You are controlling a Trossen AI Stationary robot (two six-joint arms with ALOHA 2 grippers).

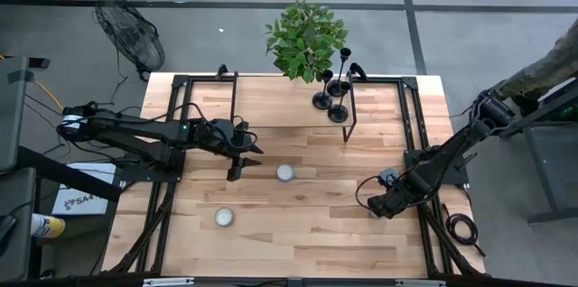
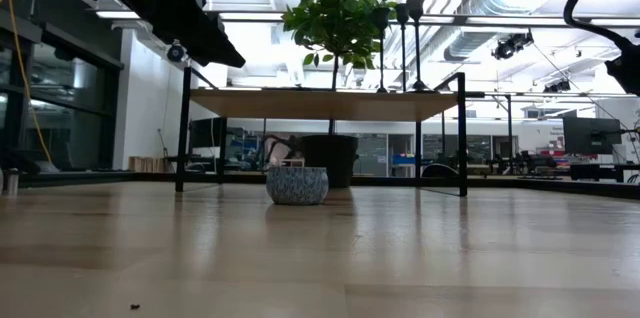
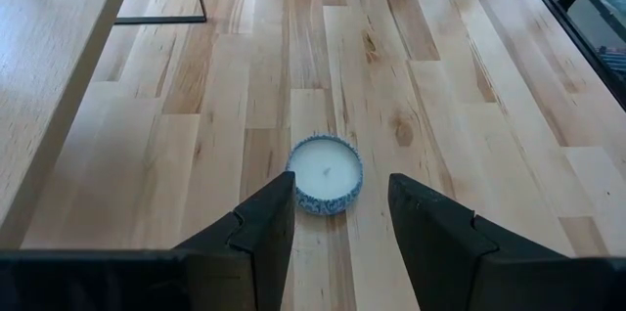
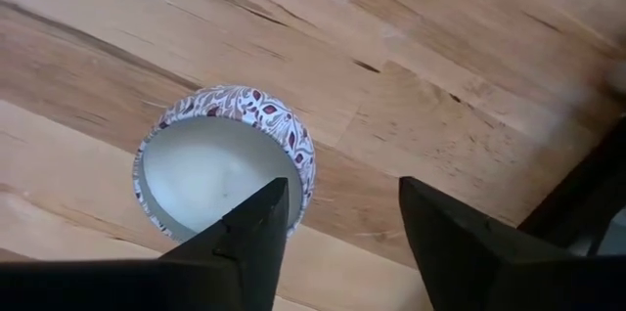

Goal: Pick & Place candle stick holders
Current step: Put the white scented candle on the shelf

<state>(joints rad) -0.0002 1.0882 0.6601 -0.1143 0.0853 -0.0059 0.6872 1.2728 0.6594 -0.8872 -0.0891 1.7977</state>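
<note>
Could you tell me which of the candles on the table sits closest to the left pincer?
The candle near the table's centre, just ahead of the open left pincer. The other candle lies nearer the front edge, and a third, red-patterned one sits under the right pincer.

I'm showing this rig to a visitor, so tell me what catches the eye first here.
The leafy potted plant at the table's far edge stands out, with three black candle stick holders clustered beside it on a raised shelf. On the wooden table, the left pincer hovers open over a blue-speckled candle near the middle. The right pincer is open above a red-patterned candle near the right edge.
</note>
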